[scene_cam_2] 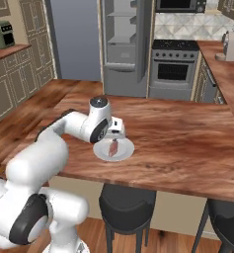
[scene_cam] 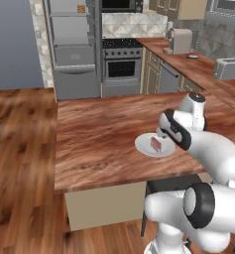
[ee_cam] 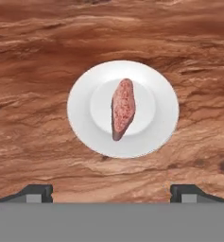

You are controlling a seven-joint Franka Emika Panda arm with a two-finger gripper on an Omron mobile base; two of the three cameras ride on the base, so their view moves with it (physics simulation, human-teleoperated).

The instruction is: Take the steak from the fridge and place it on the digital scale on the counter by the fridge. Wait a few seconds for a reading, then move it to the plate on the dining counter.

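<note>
**Steak on the plate, pincer spread above it**

The pincer (ee_cam: 111, 191) hangs over the bench (scene_cam: 99, 144) with its tips wide apart, holding nothing. Straight below and just ahead of it lies the steak (ee_cam: 122, 109), resting in the middle of the white plate (ee_cam: 80, 118). Its long axis runs away from the pincer, across the line between the tips. Farther off stands the grey fridge (scene_cam_2: 122, 47). By my reckoning the delivery looks done; only lifting clear remains.

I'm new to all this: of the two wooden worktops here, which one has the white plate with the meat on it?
The dining counter, the broad slab nearest the robot, holds the plate and steak. The counter along the wall carries appliances instead.
</note>
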